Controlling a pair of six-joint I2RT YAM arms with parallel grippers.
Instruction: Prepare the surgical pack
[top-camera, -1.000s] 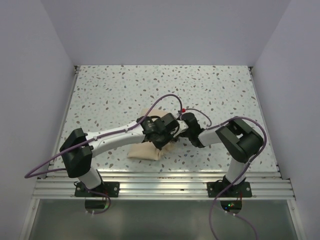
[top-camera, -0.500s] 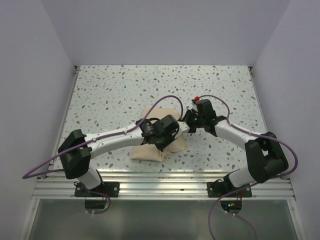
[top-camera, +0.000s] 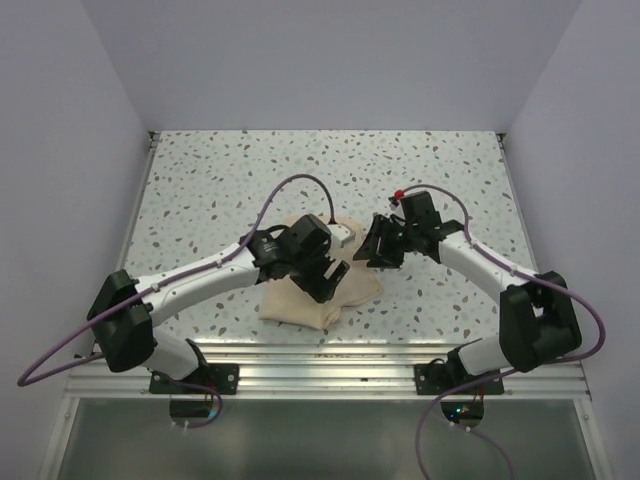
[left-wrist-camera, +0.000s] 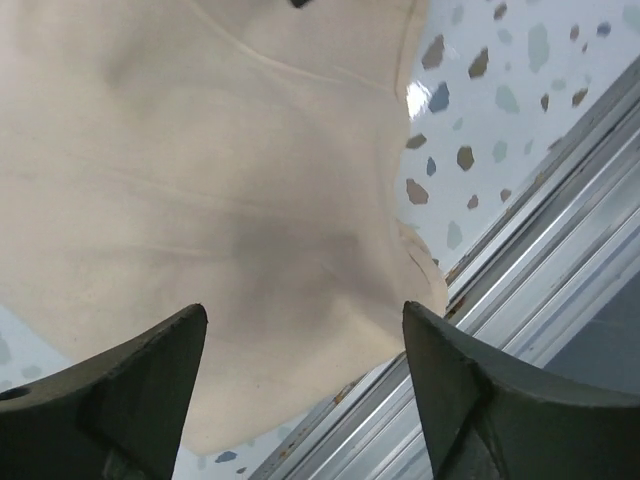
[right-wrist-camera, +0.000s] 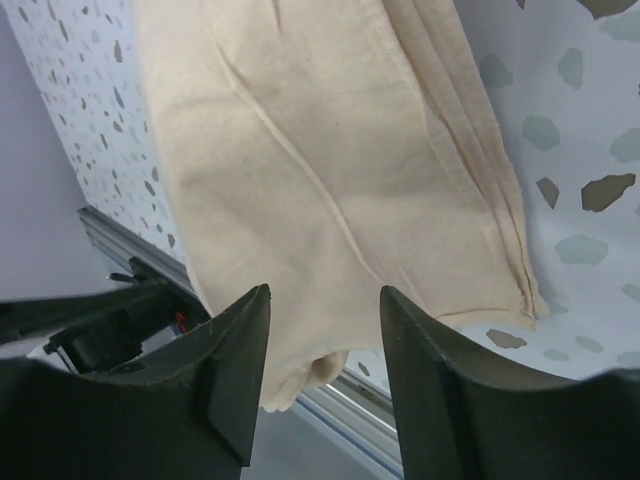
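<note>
There is one wrap sheet (top-camera: 298, 302), tan, folded into a soft flat bundle. It lies on the speckled table (top-camera: 220, 180), near the metal rail (top-camera: 320, 362) at the near edge and a little left of the middle. What is inside the folds cannot be seen.

Two arms reach over it, one from each side. The left gripper (top-camera: 328, 284) hangs over the middle of the bundle. In the left wrist view its two fingers (left-wrist-camera: 130, 390) stand wide apart with nothing between them, and the sheet (left-wrist-camera: 200, 180) lies below them. The right gripper (top-camera: 377, 247) is just beside the far right corner of the bundle. In the right wrist view its two fingers (right-wrist-camera: 225, 360) are also spread and hold nothing. The sheet (right-wrist-camera: 300, 150) lies under them, with several layered edges along one side.
</note>
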